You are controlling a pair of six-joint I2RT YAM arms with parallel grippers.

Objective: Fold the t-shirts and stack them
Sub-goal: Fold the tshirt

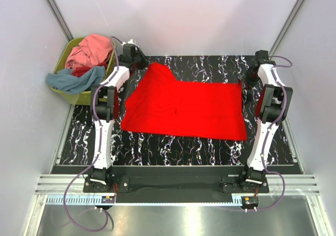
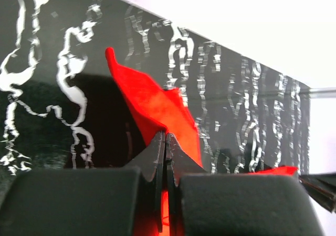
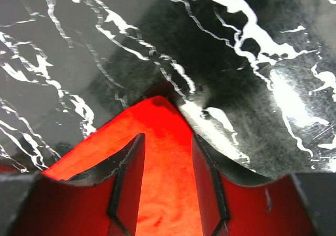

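A bright red t-shirt [image 1: 184,107] lies spread flat on the black marbled table [image 1: 210,147]. My left gripper [image 1: 143,62] is at its far left corner. In the left wrist view the gripper [image 2: 165,137] is shut on a raised fold of the red cloth [image 2: 152,102]. My right gripper [image 1: 244,82] is at the shirt's far right corner. In the right wrist view it [image 3: 167,144] is open, with the red corner [image 3: 163,115] lying between its fingers [image 3: 131,168]. Pink [image 1: 93,50], grey-blue [image 1: 73,79] and red [image 1: 81,70] shirts are heaped in the basket.
An olive-green plastic basket [image 1: 84,96] stands off the table's far left corner, beside the left arm. Grey walls close the cell on three sides. The table's far edge shows close behind the cloth in the left wrist view [image 2: 236,52].
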